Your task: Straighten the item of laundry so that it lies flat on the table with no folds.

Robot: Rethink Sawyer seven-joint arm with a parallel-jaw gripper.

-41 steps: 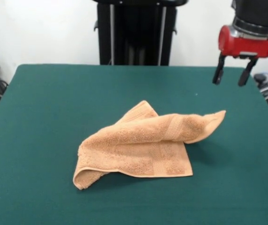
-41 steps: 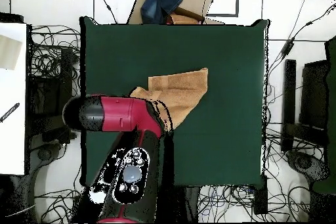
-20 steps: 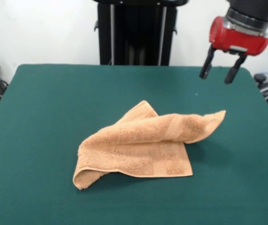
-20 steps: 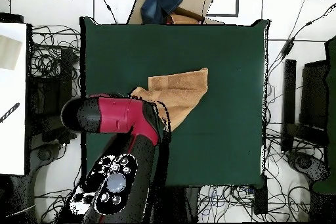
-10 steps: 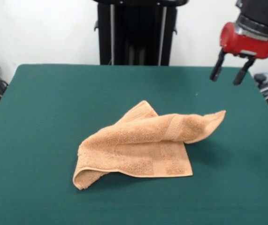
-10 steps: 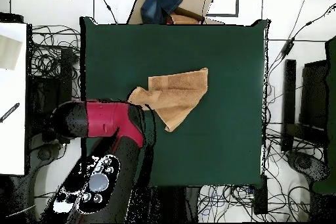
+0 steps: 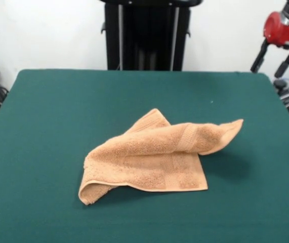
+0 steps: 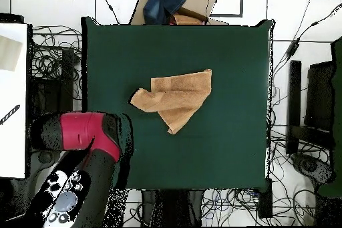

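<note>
1. The towel (image 7: 157, 158) lies crumpled in the middle of the green desk (image 7: 43, 126); its near left corner curls under.
2. A top flap is folded across, its tip sticking out to the right; a good grab pinches that tip and pulls it outward, low and slow.
3. The pincer (image 7: 272, 54) hangs open and empty past the far right corner, well apart from the towel.

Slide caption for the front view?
Folded peach towel lies crumpled on the green table; open gripper hovers off the far right corner.

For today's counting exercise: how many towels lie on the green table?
1. A peach-orange terry-cloth towel lies crumpled and folded near the middle of the dark green felt table. Nothing suggests another hidden beneath it.
</note>
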